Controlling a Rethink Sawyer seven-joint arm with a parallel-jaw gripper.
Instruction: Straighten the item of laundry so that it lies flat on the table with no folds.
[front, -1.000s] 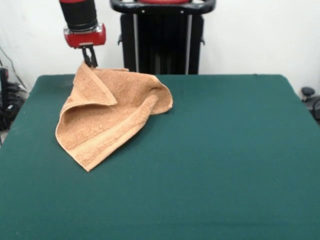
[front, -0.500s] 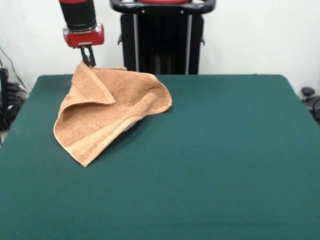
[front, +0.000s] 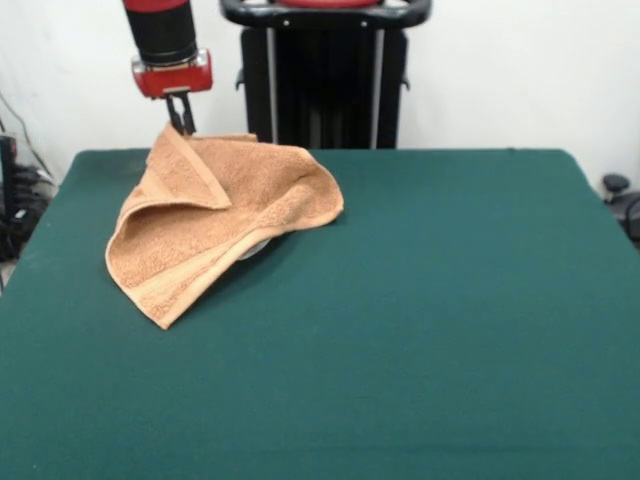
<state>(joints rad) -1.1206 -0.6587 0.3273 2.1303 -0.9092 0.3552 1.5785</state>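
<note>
The tan-orange towel (front: 215, 220), the item of laundry, is held up by one corner at the far left of the dark green table (front: 400, 330). It hangs in folds, with one flap turned over and a border band along its lower edge. Its lowest corner reaches the felt near the left side, and its right part looks lifted a little off the top. My gripper (front: 181, 124) comes down from the red and black arm and is shut on the towel's top corner.
A black pedestal (front: 325, 75) stands behind the table's far edge. Cables and dark gear lie off the table's left side (front: 15, 200), and a dark object sits off the right edge (front: 620, 195).
The gripper has lowered slightly and shifted a little, and the towel's lower corner has drawn up and leftward across the felt. The grip on the corner is unchanged.
</note>
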